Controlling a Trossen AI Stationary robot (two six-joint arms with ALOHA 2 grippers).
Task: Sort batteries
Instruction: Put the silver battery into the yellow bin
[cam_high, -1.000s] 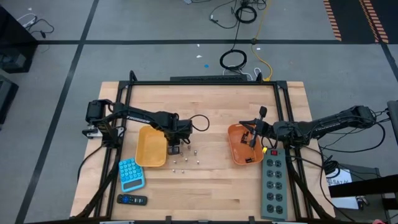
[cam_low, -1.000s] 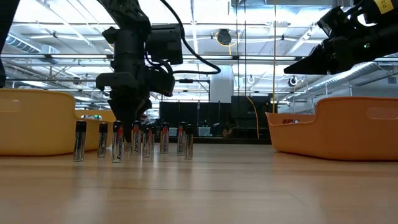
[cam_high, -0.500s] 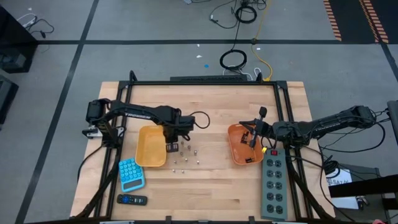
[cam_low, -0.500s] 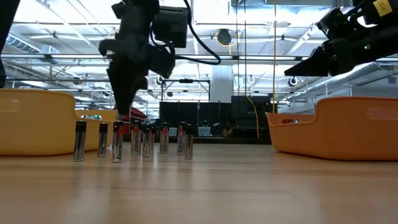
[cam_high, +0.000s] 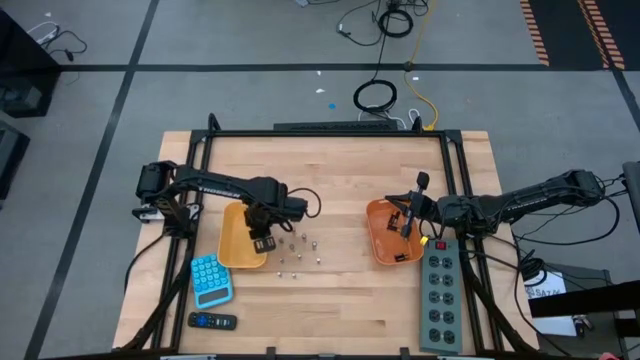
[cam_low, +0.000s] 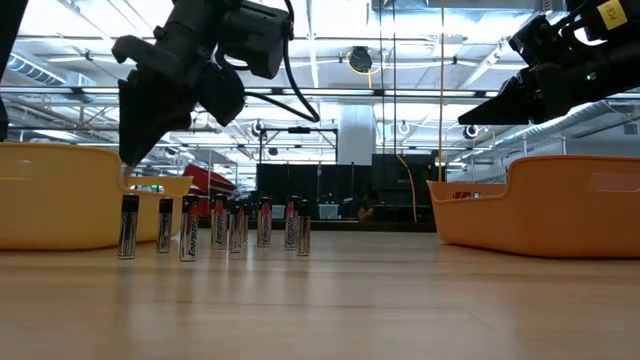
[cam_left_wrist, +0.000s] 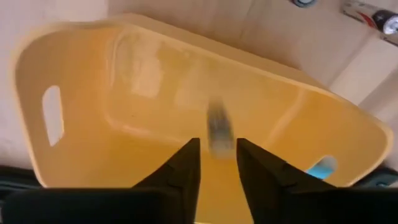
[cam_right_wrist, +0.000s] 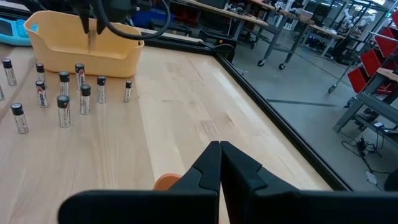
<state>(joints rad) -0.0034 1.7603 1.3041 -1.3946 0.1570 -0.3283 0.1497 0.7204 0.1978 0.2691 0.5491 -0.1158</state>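
The left wrist shows a blurred, probable battery (cam_left_wrist: 218, 129) over tray (cam_left_wrist: 124, 93).

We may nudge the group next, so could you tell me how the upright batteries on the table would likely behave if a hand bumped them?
The upright batteries are tall and narrow on small bases, so they would probably tip easily. They stand close together, so one falling may knock its neighbours. Being cylinders on smooth table wood, fallen ones would likely roll.
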